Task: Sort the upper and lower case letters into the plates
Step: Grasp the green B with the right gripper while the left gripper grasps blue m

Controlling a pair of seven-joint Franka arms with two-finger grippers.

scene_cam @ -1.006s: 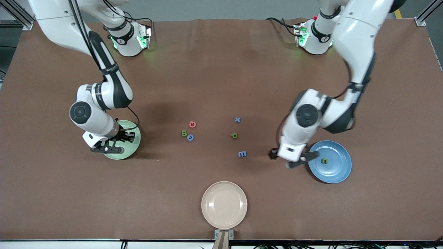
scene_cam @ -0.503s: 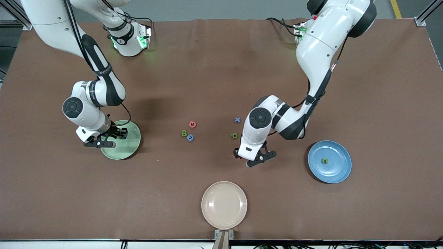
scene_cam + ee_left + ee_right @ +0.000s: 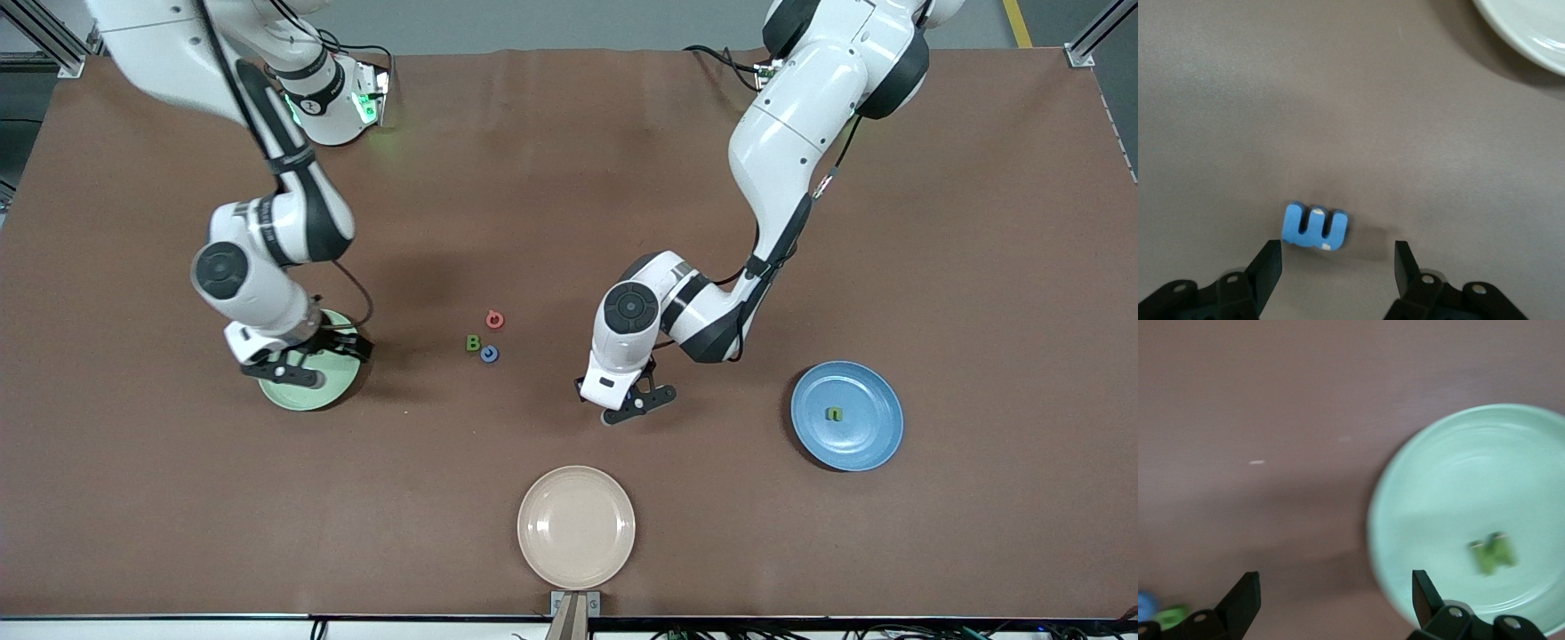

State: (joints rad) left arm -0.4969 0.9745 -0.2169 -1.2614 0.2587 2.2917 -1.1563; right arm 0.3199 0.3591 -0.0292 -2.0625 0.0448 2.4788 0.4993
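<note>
At frame center, the left gripper [image 3: 1338, 263] hangs spread over the blue m [image 3: 1315, 227]. At middle left, the right gripper [image 3: 1336, 597] gapes, unladen, over the pale green plate [image 3: 342, 380], which holds a green letter [image 3: 1493, 553].

Under my claws: brown matt table covering [image 3: 533, 178], cloth-like, faintly creased. The 3 round plates, pale green [image 3: 1458, 480], blue [image 3: 867, 444] and cream-beige [image 3: 576, 526], look smooth and glossy, with light glints. Small blue letter m [image 3: 1315, 227] looks matt, foam-like, with nicked edges. My arm shells are glossy white plastic, my black fingers [image 3: 1268, 267] matt.
</note>
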